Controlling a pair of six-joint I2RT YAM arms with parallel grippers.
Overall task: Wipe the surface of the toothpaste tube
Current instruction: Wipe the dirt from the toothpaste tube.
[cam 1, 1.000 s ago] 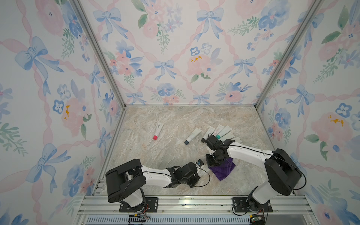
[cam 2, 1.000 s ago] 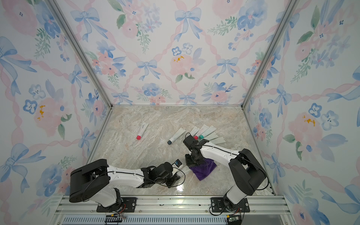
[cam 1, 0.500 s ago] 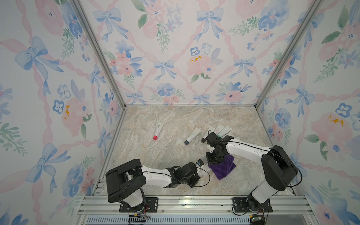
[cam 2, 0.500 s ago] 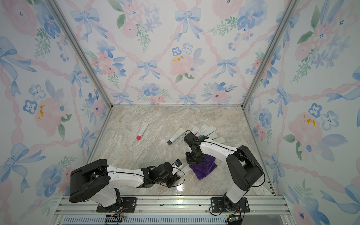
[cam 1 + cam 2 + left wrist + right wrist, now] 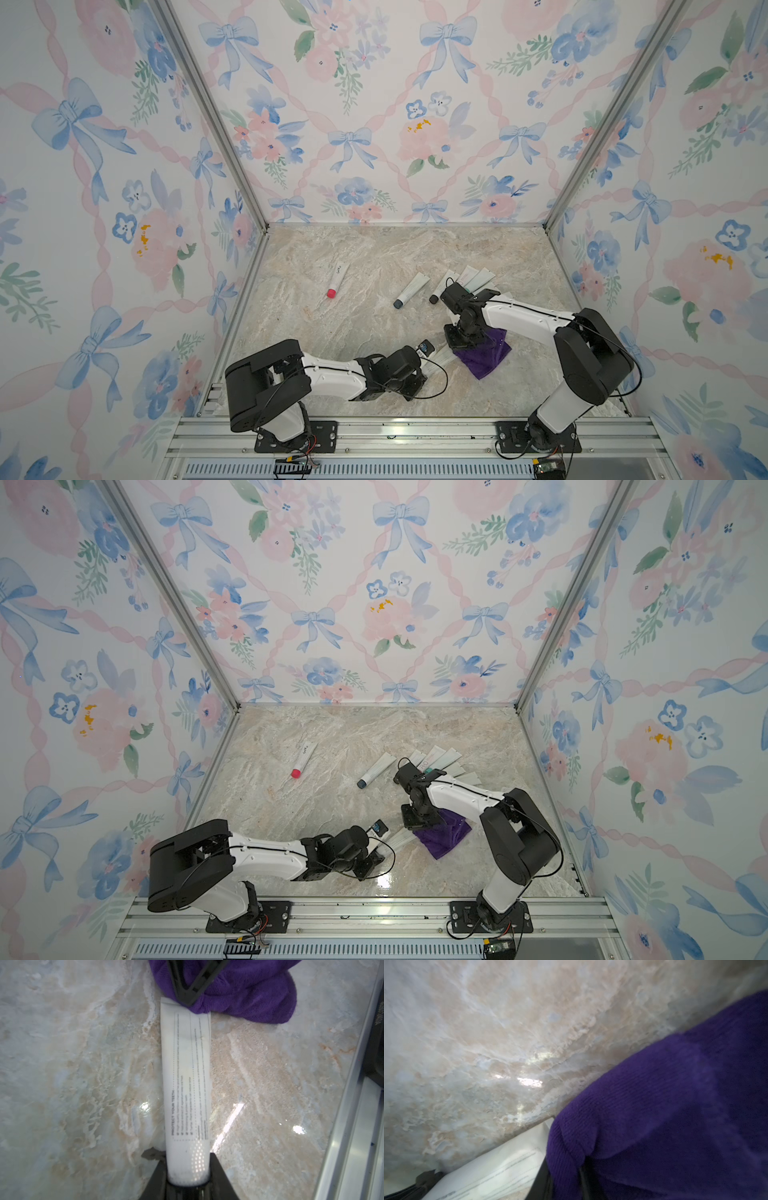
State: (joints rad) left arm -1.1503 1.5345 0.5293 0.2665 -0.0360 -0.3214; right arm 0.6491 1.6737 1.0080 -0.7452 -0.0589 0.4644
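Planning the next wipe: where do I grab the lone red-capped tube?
Take the red-capped tube at its round neck just behind the cap, coming straight down, jaws across its width. It lies flat, cap toward the front, so that probably leaves the flat body free for wiping.

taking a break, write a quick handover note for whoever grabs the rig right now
Left gripper: shut on the toothpaste tube at its cap end; the tube lies print side up over the marble table.
Right gripper: shut on the purple cloth, which covers the tube's crimped end.
Done: tube and cloth both gripped, cloth at the crimp.
Left: the printed length toward the cap is uncovered; how much is already wiped can't be told. Likely next: draw the cloth along it.
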